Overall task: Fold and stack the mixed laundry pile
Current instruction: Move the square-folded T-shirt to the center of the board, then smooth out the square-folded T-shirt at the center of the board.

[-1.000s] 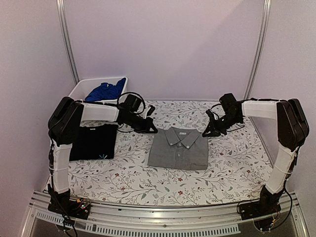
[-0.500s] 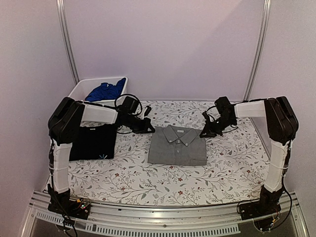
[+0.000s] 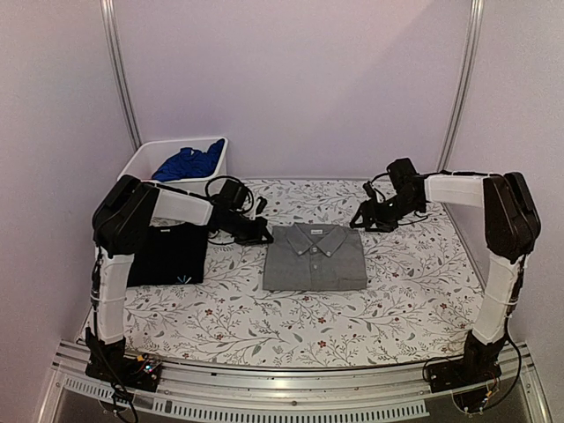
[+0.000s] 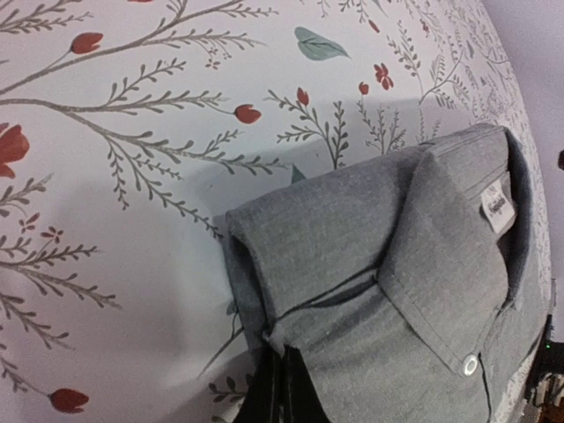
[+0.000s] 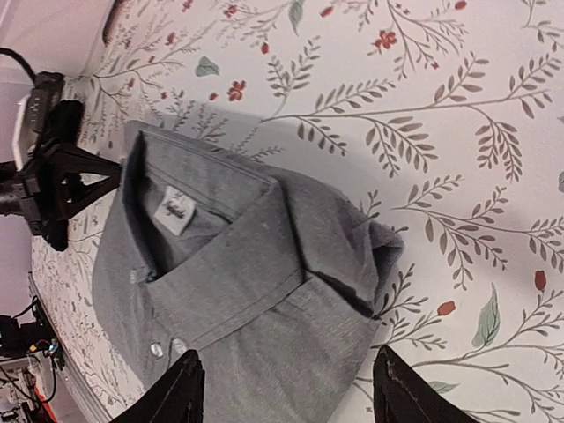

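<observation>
On floral table (image 3: 414, 282), overhead view: folded grey collared button shirt (image 3: 315, 257) at centre; black T-shirt (image 3: 167, 254) to its left; bright blue garment (image 3: 187, 163) in white plastic bin (image 3: 141, 159).
Left wrist view: left gripper (image 4: 284, 388) fully closed at shirt's corner; whether it pinches cloth is unclear.
Right wrist view: right gripper (image 5: 286, 357) spread wide, holding nothing.

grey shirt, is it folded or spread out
Folded: the grey shirt lies as a compact rectangle, collar on top, no sleeves showing; wrist views show doubled layers at its corners.

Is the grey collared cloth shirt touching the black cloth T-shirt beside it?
Apart. The top view shows a strip of floral tablecloth between the grey collared cloth shirt and the black cloth T-shirt.
</observation>
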### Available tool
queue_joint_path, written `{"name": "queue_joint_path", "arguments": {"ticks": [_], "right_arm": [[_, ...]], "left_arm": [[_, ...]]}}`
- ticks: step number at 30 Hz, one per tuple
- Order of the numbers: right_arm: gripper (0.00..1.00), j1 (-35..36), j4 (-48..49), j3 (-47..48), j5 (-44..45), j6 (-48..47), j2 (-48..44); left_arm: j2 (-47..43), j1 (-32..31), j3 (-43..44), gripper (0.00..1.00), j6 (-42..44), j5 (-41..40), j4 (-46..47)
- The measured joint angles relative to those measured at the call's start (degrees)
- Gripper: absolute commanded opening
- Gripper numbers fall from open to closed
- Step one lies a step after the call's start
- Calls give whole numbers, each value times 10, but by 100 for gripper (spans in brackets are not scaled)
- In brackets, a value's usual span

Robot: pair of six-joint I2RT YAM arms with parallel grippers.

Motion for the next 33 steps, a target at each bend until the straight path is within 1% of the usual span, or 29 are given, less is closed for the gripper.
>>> {"name": "queue_joint_path", "arguments": {"ticks": [3, 6, 8, 11, 14, 19, 23, 28, 29, 31, 33], "right_arm": [[61, 0, 9, -25, -40, 4, -68], [60, 3, 68, -94, -134, 35, -138], [60, 12, 113, -136, -203, 62, -151], [60, 39, 168, -180, -284, 95, -120], [59, 62, 218, -211, -341, 125, -68], [59, 58, 263, -228, -371, 153, 6], [56, 29, 261, -227, -372, 150, 49], [55, 21, 199, -171, -366, 112, 74], [55, 21, 183, -155, -353, 104, 75], [55, 21, 158, -129, -323, 87, 75], [55, 21, 140, -105, -289, 70, 72]], "left_arm": [[0, 1, -2, 0, -4, 1, 3], [0, 2, -2, 0, -7, 2, 4], [0, 2, -2, 0, -9, 3, 4], [0, 3, -3, 0, -9, 4, 4], [0, 3, -3, 0, -9, 5, 4], [0, 4, -5, 0, -9, 6, 6], [-1, 4, -10, 0, -9, 7, 14], [-7, 7, -21, 0, -9, 5, 21], [-10, 8, -25, 6, -9, 3, 21], [-17, 11, -32, 30, -11, 0, 19], [-28, 13, -41, 56, -10, 0, 19]]}}
